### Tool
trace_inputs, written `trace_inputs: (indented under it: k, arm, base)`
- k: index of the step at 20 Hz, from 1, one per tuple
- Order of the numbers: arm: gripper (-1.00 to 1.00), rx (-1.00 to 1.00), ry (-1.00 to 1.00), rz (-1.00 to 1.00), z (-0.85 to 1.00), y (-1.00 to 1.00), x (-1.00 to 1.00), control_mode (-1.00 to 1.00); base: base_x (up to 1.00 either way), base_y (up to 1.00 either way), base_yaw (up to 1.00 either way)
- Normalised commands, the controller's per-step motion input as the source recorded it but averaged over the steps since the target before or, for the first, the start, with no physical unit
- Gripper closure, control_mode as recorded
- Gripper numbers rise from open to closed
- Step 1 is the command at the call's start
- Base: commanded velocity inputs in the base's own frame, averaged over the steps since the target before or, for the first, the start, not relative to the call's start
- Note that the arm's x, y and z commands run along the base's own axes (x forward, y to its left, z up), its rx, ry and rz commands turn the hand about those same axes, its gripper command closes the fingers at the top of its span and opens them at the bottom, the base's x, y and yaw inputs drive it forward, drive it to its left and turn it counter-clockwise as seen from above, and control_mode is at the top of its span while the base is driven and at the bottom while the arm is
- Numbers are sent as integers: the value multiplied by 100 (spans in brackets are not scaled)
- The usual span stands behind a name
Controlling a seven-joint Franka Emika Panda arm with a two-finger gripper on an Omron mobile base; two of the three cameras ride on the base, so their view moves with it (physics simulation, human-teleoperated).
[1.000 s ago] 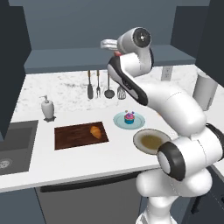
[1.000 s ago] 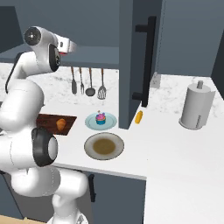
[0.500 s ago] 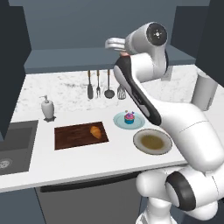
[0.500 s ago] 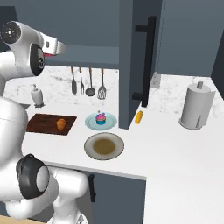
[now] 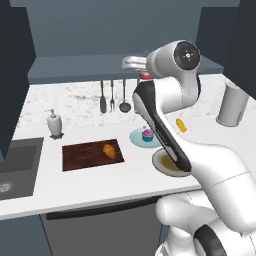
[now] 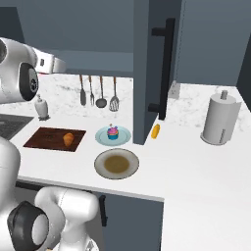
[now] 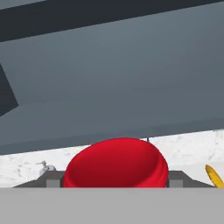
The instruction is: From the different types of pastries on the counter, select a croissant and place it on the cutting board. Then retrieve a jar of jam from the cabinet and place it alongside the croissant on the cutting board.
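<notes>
We see the jar of jam [image 7: 116,162] as a broad red lid low in the hand view, sitting between the two dark fingers [image 7: 53,180], whose tips flank it on either side; whether they are clamped on it or merely beside it we cannot tell. From the left base view the gripper [image 5: 134,63] is up at the grey shelf of the cabinet [image 5: 85,67], with a sliver of red just beside it. Well below the fingers, the croissant [image 5: 108,150] lies on the right part of the cutting board [image 5: 82,156], which rests flat on the bench [image 5: 75,185], a plain white worktop. Beyond the board toward the arm stands the cupcake [image 5: 147,134] on a pale blue plate [image 5: 136,136], and nearer the front edge a cream plate [image 6: 116,163] with a brown centre. A small yellow-orange oblong [image 6: 155,131] lies by the foot of a dark tall door [image 6: 149,63] with a black handle, clearest in the right base view. That view also gives the paper towel roll [image 6: 218,119] at the far right and the utensils [image 6: 98,91] hanging on the back wall. The left base view adds a soap dispenser [image 5: 54,123] and the sink [image 5: 15,170] at the left end.
</notes>
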Motion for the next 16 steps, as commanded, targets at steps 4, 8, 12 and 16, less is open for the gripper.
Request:
trace_inputs:
  k: [4, 8, 12, 16]
  arm:
    - [100, 0, -3, 0, -29, 0, -100, -100]
    - [100, 0, 0, 0, -40, 0, -96, -100]
    - [100, 0, 0, 0, -49, 9, -82, -100]
    - [100, 0, 5, 0, -21, 19, -45, -100]
  base:
    - [0, 0, 0]
    - [0, 0, 0]
    - [0, 0, 0]
    - [0, 0, 0]
